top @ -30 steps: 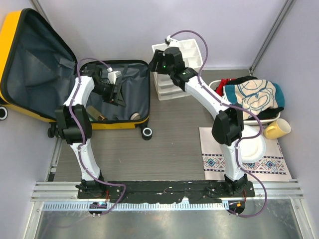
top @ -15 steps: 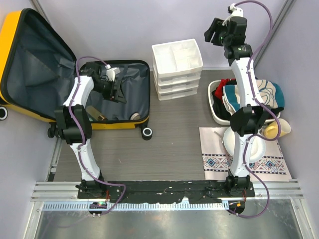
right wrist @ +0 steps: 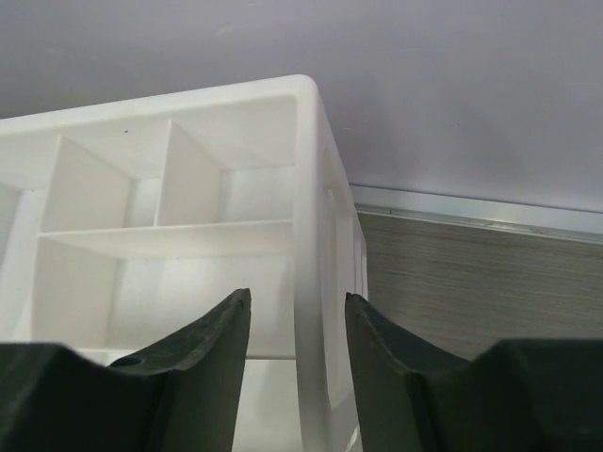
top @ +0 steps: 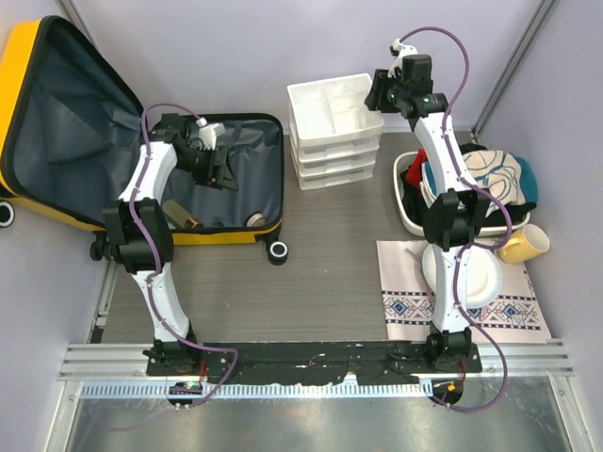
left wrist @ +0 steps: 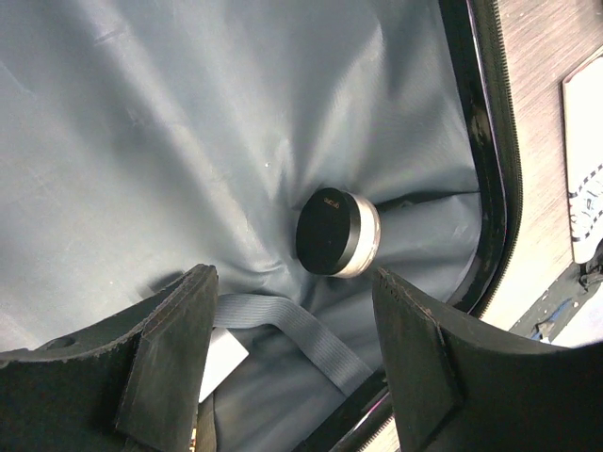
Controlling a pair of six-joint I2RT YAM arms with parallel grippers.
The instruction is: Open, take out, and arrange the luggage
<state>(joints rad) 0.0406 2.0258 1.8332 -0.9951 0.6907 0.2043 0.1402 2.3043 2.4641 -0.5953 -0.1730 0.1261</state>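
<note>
The yellow luggage (top: 21, 56) lies open at the far left, its dark grey lining (top: 75, 113) showing in both halves. My left gripper (top: 219, 168) is open and empty, held over the lower half. In the left wrist view it (left wrist: 292, 282) hovers above a round black jar with a silver rim (left wrist: 337, 233), a grey strap (left wrist: 301, 330) and a white card (left wrist: 221, 353). The jar (top: 255, 219) lies near the suitcase's front rim, and a dark bottle-like item (top: 179, 215) lies to its left. My right gripper (top: 382, 89) is open, and in the right wrist view it (right wrist: 297, 320) straddles the organizer's right wall.
The white drawer organizer (top: 334, 127) (right wrist: 188, 198) stands at the back centre. A white basin (top: 403, 193) heaped with clothes sits at the right. A yellow mug (top: 524, 245) and a white plate (top: 466, 278) lie on a patterned mat (top: 509, 315). Walls close in on three sides.
My right arm swung from the organizer's left side up to the far right, then came back down to the organizer's right edge. My left gripper has barely moved.
</note>
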